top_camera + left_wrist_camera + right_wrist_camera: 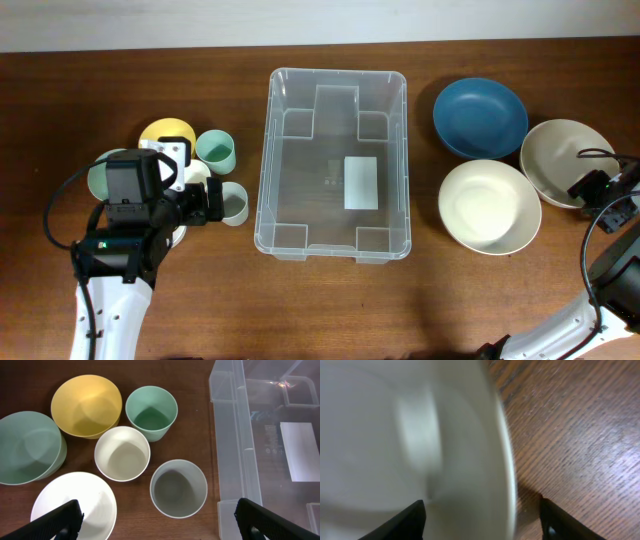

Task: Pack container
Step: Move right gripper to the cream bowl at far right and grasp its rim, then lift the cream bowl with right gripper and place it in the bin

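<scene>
The container point(266, 160) is a large clear plastic bin with a white label, standing mid-table with nothing inside; it also shows in the left wrist view point(227, 435). My left gripper point(210, 203) is open and holds nothing point(157, 525), hovering over a cluster of cups and bowls, just above a grey cup point(178, 487). My right gripper point(590, 188) is open point(482, 520) and straddles the rim of a beige bowl point(560, 155) point(410, 435), one finger inside it and one outside.
Left of the bin stand a yellow bowl point(86, 405), green cup point(151, 412), cream cup point(122, 453), pale green bowl point(27, 447) and white bowl point(75, 505). Right of it are a blue bowl point(480, 117) and cream bowl point(490, 205).
</scene>
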`<action>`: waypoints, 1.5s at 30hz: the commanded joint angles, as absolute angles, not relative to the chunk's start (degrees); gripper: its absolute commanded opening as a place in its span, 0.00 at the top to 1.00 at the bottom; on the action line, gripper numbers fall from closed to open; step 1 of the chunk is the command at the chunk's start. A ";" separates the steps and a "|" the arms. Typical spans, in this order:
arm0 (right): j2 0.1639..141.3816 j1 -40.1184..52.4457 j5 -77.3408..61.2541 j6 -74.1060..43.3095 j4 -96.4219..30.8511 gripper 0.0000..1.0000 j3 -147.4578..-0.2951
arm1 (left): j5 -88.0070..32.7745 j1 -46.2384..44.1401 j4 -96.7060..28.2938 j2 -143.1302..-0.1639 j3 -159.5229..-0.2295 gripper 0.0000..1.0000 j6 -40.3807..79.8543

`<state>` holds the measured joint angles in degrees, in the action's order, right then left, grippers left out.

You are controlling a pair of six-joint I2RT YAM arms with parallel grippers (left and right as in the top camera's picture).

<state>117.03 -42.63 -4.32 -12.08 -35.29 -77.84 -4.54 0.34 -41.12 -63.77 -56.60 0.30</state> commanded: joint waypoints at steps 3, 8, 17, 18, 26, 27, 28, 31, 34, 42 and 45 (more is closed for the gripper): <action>119.59 -42.44 -4.73 -12.78 -35.75 0.46 -77.78 | -4.78 0.14 -40.95 -63.64 -57.89 0.01 0.64; 119.59 -42.44 -5.80 -12.78 -35.75 0.73 -77.80 | -4.75 0.14 -40.95 -63.64 -57.89 0.01 0.64; 119.57 -42.44 -5.78 -12.78 -35.68 0.89 -77.84 | -4.75 0.16 -40.95 -63.64 -57.89 0.01 0.64; 119.57 -42.44 -5.78 -12.78 -35.68 0.92 -77.93 | -4.75 0.14 -40.95 -63.64 -57.89 0.01 0.64; 119.04 -42.50 -6.09 -14.55 -35.73 0.96 -79.55 | -4.75 0.14 -40.71 -63.64 -57.89 0.01 0.64; 118.74 -42.63 -6.76 -15.18 -35.73 0.96 -79.75 | -4.78 0.14 -40.69 -63.64 -57.89 0.01 0.64; 118.61 -42.83 -7.49 -15.73 -35.70 0.96 -79.90 | -4.75 0.14 -40.69 -63.64 -57.89 0.01 0.64; 118.02 -44.14 -13.41 -15.77 -35.44 0.96 -80.60 | -4.75 0.14 -40.69 -63.64 -57.89 0.01 0.64; 117.99 -46.54 -21.98 -15.75 -35.44 0.96 -81.34 | -4.75 0.16 -40.69 -63.64 -57.89 0.01 0.64; 117.99 -52.21 -34.39 -15.31 -35.33 0.96 -81.34 | -4.75 0.16 -40.51 -63.64 -57.89 0.01 0.64; 117.99 -53.04 -38.68 -15.29 -35.33 0.96 -81.34 | -4.75 0.16 -40.51 -63.64 -57.89 0.01 0.64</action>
